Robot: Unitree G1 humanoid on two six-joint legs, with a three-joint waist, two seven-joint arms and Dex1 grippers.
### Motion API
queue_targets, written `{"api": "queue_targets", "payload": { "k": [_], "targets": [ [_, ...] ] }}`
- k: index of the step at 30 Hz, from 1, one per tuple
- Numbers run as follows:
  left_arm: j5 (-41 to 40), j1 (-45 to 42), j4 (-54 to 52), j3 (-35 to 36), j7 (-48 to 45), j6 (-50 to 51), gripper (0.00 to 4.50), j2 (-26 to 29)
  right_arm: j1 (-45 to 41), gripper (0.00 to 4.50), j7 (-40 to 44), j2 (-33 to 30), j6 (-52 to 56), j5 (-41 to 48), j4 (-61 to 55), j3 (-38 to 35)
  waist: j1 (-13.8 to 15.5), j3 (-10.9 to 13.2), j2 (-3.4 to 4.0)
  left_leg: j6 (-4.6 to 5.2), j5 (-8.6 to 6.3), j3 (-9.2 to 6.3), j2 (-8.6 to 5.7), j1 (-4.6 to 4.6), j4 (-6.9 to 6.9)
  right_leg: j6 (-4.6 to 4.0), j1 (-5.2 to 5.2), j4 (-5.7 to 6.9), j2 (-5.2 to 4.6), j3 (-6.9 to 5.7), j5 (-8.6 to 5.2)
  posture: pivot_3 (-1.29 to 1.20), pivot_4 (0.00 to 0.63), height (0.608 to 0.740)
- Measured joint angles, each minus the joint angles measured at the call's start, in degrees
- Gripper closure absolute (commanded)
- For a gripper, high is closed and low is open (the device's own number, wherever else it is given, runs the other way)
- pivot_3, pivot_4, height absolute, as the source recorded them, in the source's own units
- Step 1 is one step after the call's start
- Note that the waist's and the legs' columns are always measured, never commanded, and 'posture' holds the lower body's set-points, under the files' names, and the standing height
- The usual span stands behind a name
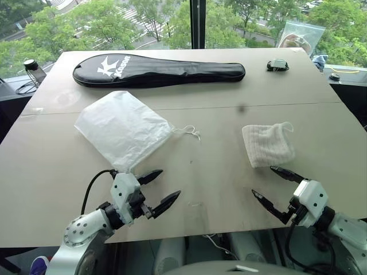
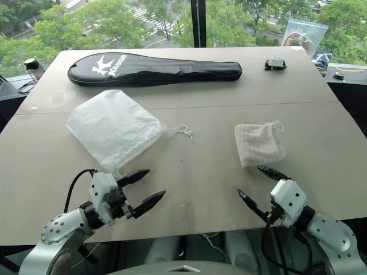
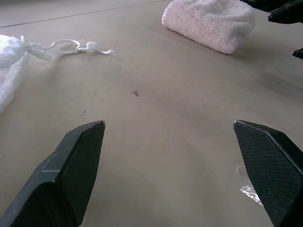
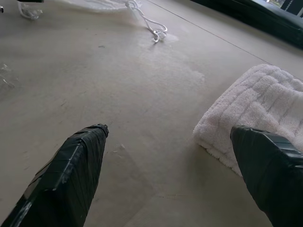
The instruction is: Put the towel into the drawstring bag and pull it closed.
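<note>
I see left pincer (image 1: 159, 188) near front tabletop (image 1: 218, 172) edge, black fingers spread wide, holding nothing. Just beyond it, white semi-translucent fabric drawstring bag (image 1: 121, 128) lying flat, thin white cords (image 1: 188, 133) trailing from mouth toward centre. Long black racket cover (image 1: 157, 71) at far side. Small white ribbed folded towel (image 1: 267, 144) on right half, well apart from bag. Right pincer (image 1: 274, 186) just before towel, wide, empty.

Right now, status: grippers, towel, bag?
Left gripper and right gripper open, empty. Towel flat ahead of right gripper. Bag flat, cords loose. Nothing between them.
</note>
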Motion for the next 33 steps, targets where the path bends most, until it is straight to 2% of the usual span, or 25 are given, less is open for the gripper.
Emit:
{"api": "queue_targets", "payload": {
  "k": [3, 5, 8, 11, 14, 22, 31, 32, 33],
  "targets": [
    [0.78, -0.75, -0.31, 0.02, 1.90, 0.48, 0.00, -0.55, -0.57, 0.05, 0.10, 0.14, -0.44, -0.19, 0.18, 0.58, 0.01, 0.01, 0.00, 0.00, 0.00, 0.00, 0.00, 0.00, 0.00, 0.00, 0.01, 0.00, 0.00, 0.00, 0.00, 0.00, 0.150, 0.740],
    [5.47, -6.90, -0.77, 0.03, 9.11, 0.69, 0.00, -3.63, -4.84, 0.05, 0.62, 0.37, -1.44, -0.54, -0.30, 3.26, 0.11, 0.06, 0.02, 0.01, 0.01, -0.06, -0.01, -0.03, 0.15, 0.03, 0.02, 0.05, 0.06, -0.01, 0.02, 0.00, 0.150, 0.740],
    [16.24, -11.47, -3.48, -0.16, 19.15, -0.15, 0.00, -4.76, -7.67, 0.05, 1.55, 0.08, -2.60, 0.09, -3.58, 4.52, 0.36, -0.13, -0.03, 0.01, 0.01, -0.10, -0.03, 0.15, 0.13, 0.04, 0.22, 0.05, 0.07, -0.01, 0.03, 0.00, 0.150, 0.740],
    [29.89, -10.73, -3.20, -2.70, 27.13, -1.18, 0.00, -4.76, -8.01, 0.05, 1.86, -0.28, -1.88, 0.54, -3.57, 4.72, 0.39, -0.12, -0.06, 0.00, 0.00, -0.06, -0.06, 0.04, 0.04, 0.05, 0.16, -0.04, 0.05, 0.04, 0.04, 0.00, 0.150, 0.740],
    [38.91, -10.60, -3.15, -4.24, 31.32, -2.48, 0.00, -4.14, -9.06, 0.05, 1.91, -0.32, -1.20, 0.58, -3.58, 5.05, 0.79, -0.12, -0.06, 0.00, 0.00, -0.08, -0.06, 0.03, 0.01, 0.03, 0.15, -0.04, 0.05, 0.02, 0.03, 0.00, 0.150, 0.740],
    [54.95, -10.56, -2.04, -8.77, 33.73, -2.34, 0.00, -1.77, -9.38, 0.05, 0.88, 0.09, -1.01, -0.99, -3.42, 6.27, 1.01, -0.12, -0.06, 0.01, 0.00, -0.06, -0.06, 0.05, 0.01, 0.03, 0.15, -0.03, 0.01, 0.00, 0.02, 0.00, 0.150, 0.740],
    [63.88, -17.69, 5.90, -12.40, 34.87, 3.15, 0.00, -4.33, -8.77, 0.05, -1.35, 1.50, -1.33, -3.03, -2.21, 6.60, 0.99, -0.12, -0.05, 0.01, 0.00, -0.10, -0.06, 0.05, 0.00, 0.06, 0.15, 0.00, 0.03, -0.02, 0.04, 0.00, 0.150, 0.740],
    [64.06, -18.64, 6.62, -12.59, 34.89, 3.17, 0.39, -4.55, -8.64, 0.00, -1.52, 1.65, -1.29, -3.14, -2.12, 6.65, 1.00, -0.12, -0.05, 0.01, 0.00, -0.10, -0.06, 0.04, 0.01, 0.07, 0.15, 0.00, 0.02, -0.03, 0.05, 0.00, 0.150, 0.740],
    [64.12, -18.83, 6.80, -12.63, 34.89, 3.17, 0.51, -4.55, -8.64, 0.00, -1.57, 1.66, -1.28, -3.20, -2.11, 6.66, 1.00, -0.12, -0.05, 0.01, 0.00, -0.10, -0.06, 0.04, 0.01, 0.07, 0.15, 0.00, 0.02, -0.02, 0.05, 0.00, 0.150, 0.740]
  ]
}}
